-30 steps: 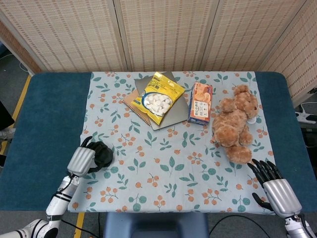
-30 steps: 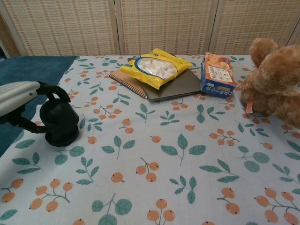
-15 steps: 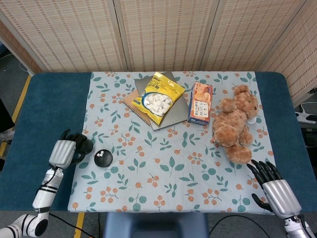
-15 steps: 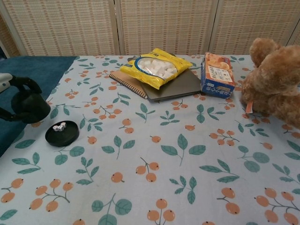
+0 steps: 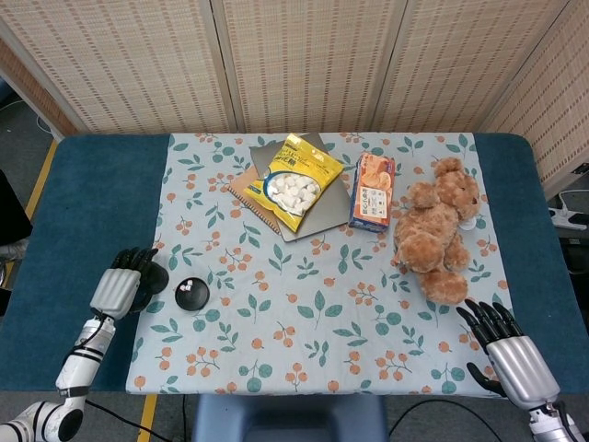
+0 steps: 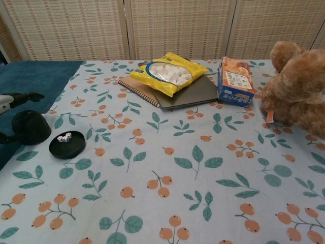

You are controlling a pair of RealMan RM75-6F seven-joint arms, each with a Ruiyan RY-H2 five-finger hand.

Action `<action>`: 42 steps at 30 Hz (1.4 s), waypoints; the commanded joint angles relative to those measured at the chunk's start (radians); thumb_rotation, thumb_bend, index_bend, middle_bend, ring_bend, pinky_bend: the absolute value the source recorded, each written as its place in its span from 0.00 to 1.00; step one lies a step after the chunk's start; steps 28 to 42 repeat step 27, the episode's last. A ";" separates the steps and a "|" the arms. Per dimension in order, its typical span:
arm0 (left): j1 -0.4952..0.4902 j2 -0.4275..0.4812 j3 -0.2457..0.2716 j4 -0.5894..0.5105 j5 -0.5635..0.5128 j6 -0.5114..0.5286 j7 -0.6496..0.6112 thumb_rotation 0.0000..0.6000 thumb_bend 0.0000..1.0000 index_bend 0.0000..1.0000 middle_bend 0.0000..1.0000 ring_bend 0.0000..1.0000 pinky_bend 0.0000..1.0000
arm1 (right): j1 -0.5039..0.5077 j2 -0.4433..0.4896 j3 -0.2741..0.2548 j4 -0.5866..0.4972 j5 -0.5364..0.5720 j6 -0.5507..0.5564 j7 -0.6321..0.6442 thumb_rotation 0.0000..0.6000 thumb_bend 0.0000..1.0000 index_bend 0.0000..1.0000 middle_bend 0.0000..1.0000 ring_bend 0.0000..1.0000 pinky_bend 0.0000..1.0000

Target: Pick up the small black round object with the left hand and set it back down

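Chest view, my left hand (image 6: 7, 99) fingers spread, just beside black cup (image 6: 30, 127) on tablecloth (image 6: 203, 178), dice tray (image 6: 67, 144) adjacent, right hand (image 5: 511, 354) spread, idle.

Both views are bright and evenly lit by soft overhead light. Shadows are short and faint, tucked close under the teddy bear (image 5: 439, 230) and the black cup (image 6: 31, 127). The yellow snack bag (image 6: 169, 71) shows mild glare on its plastic. Focus is sharp throughout the head view; the chest view softens slightly toward its near edge.
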 commanded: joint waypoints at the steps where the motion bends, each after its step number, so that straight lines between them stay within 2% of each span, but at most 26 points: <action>1: 0.003 0.005 0.002 -0.008 0.008 0.014 0.008 1.00 0.36 0.00 0.00 0.00 0.03 | -0.002 0.001 0.000 0.001 -0.003 0.005 0.004 1.00 0.22 0.00 0.00 0.00 0.00; 5: 0.013 0.032 0.009 -0.056 0.033 0.047 0.001 1.00 0.36 0.00 0.00 0.00 0.03 | -0.004 0.004 0.000 0.002 -0.007 0.012 0.010 1.00 0.22 0.00 0.00 0.00 0.00; 8: 0.040 0.076 0.029 -0.137 0.086 0.113 -0.005 1.00 0.36 0.00 0.00 0.00 0.03 | -0.006 0.004 0.000 0.004 -0.013 0.020 0.014 1.00 0.22 0.00 0.00 0.00 0.00; 11: 0.111 0.144 0.088 -0.267 0.191 0.246 -0.064 1.00 0.36 0.00 0.00 0.00 0.02 | -0.010 0.006 0.000 0.008 -0.020 0.032 0.019 1.00 0.22 0.00 0.00 0.00 0.00; 13: 0.188 0.191 0.165 -0.339 0.301 0.372 -0.150 1.00 0.36 0.00 0.00 0.00 0.01 | -0.013 0.012 0.000 0.009 -0.017 0.038 0.032 1.00 0.22 0.00 0.00 0.00 0.00; 15: 0.253 0.226 0.244 -0.352 0.386 0.458 -0.218 1.00 0.36 0.00 0.00 0.00 0.00 | -0.015 0.021 0.001 0.007 -0.005 0.038 0.042 1.00 0.22 0.00 0.00 0.00 0.00; 17: 0.285 0.258 0.286 -0.354 0.404 0.471 -0.207 1.00 0.36 0.00 0.00 0.00 0.00 | -0.016 0.025 0.003 0.004 -0.001 0.040 0.047 1.00 0.22 0.00 0.00 0.00 0.00; 18: 0.285 0.291 0.301 -0.366 0.402 0.446 -0.164 1.00 0.36 0.00 0.00 0.00 0.00 | -0.016 0.026 0.003 0.005 -0.006 0.045 0.052 1.00 0.22 0.00 0.00 0.00 0.00; 21: 0.303 0.348 0.311 -0.426 0.321 0.398 -0.105 1.00 0.36 0.00 0.00 0.00 0.00 | -0.018 0.027 -0.002 0.009 -0.022 0.052 0.066 1.00 0.22 0.00 0.00 0.00 0.00; 24: 0.308 0.394 0.319 -0.477 0.315 0.380 -0.064 1.00 0.36 0.00 0.00 0.00 0.00 | -0.021 0.029 -0.004 0.012 -0.034 0.062 0.075 1.00 0.22 0.00 0.00 0.00 0.00; 42: 0.320 0.396 0.310 -0.474 0.338 0.404 -0.056 1.00 0.36 0.00 0.00 0.00 0.00 | -0.025 0.029 -0.007 0.014 -0.046 0.072 0.078 1.00 0.22 0.00 0.00 0.00 0.00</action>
